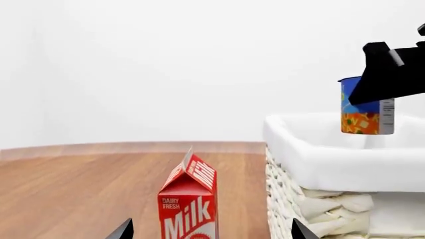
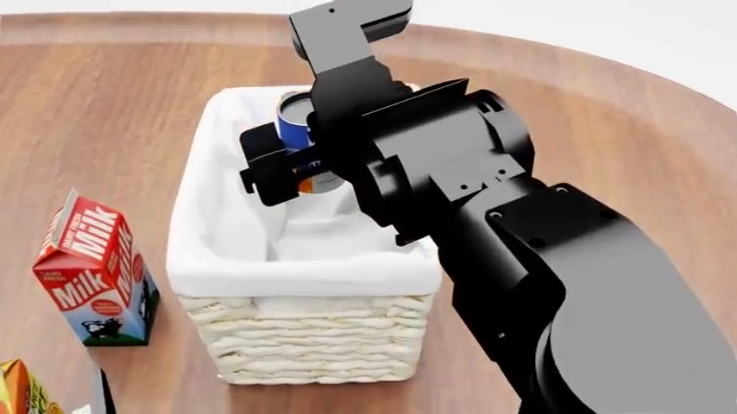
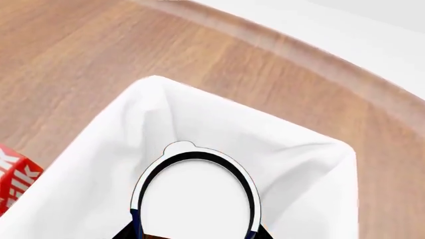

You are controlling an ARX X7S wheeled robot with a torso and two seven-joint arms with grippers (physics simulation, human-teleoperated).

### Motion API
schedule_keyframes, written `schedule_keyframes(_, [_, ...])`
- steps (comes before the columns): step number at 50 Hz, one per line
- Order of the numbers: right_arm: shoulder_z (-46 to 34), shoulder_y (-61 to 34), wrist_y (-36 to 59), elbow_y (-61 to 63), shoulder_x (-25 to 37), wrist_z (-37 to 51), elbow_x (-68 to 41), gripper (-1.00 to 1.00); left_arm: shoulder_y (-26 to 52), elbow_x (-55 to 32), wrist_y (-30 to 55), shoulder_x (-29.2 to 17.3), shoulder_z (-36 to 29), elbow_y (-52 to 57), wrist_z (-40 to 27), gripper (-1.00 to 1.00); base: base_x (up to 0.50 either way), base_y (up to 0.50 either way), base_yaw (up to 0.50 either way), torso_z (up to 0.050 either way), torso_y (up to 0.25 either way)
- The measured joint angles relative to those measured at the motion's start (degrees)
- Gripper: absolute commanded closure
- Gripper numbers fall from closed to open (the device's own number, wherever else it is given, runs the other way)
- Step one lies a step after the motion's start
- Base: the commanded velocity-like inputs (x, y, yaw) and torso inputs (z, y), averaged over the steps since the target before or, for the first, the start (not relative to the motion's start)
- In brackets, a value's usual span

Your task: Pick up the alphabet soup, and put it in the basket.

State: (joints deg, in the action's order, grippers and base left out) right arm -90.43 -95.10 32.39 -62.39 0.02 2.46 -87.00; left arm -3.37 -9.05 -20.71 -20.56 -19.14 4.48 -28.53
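Note:
The alphabet soup (image 1: 367,117), a blue-labelled can with an orange picture low on it, hangs upright over the inside of the basket (image 1: 332,154). Its base is about level with the rim. My right gripper (image 1: 391,74) is shut on its sides. In the head view the can (image 2: 297,116) sits at the far end of the cream wicker basket (image 2: 299,276), with the right gripper (image 2: 305,166) around it. The right wrist view shows the can's white top (image 3: 196,194) between the right gripper (image 3: 196,235) fingers, with white lining (image 3: 299,164) around. My left gripper (image 1: 212,233) is open, low over the table.
A red milk carton (image 2: 98,267) stands on the wooden table left of the basket, straight ahead of the left gripper as the carton (image 1: 189,201) shows in the left wrist view. An orange carton corner (image 2: 17,388) shows at the near left edge.

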Motion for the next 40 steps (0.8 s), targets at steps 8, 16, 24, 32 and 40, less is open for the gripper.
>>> schedule_keyframes(8, [0.0, -0.1, 0.0, 0.3, 0.0, 0.1, 0.0, 1.0, 0.0, 0.0, 0.1, -0.1, -0.1, 0.1, -0.1, -1.0, 0.0, 0.0, 0.0, 0.0, -0.053])
schedule_keyframes(16, [0.0, 0.0, 0.0, 0.5, 0.0, 0.3, 0.1, 1.0, -0.1, 0.0, 0.1, -0.1, -0.1, 0.3, -0.3, -1.0, 0.0, 0.0, 0.0, 0.0, -0.054])
schedule_keyframes(24, [0.0, 0.1, 0.0, 0.5, 0.0, 0.3, 0.3, 1.0, 0.0, 0.1, 0.1, -0.2, -0.2, 0.2, -0.5, -1.0, 0.0, 0.0, 0.0, 0.0, -0.053])
schedule_keyframes(32, [0.0, 0.2, -0.1, 0.6, 0.0, 0.4, 0.4, 1.0, 0.0, 0.1, 0.1, -0.2, -0.2, 0.2, -0.6, -1.0, 0.0, 0.0, 0.0, 0.0, -0.053])
schedule_keyframes(40, [0.0, 0.3, -0.1, 0.6, 0.0, 0.5, 0.4, 1.0, 0.0, -0.1, -0.2, -0.3, -0.4, 0.1, -0.4, -1.0, 0.0, 0.0, 0.0, 0.0, -0.026])
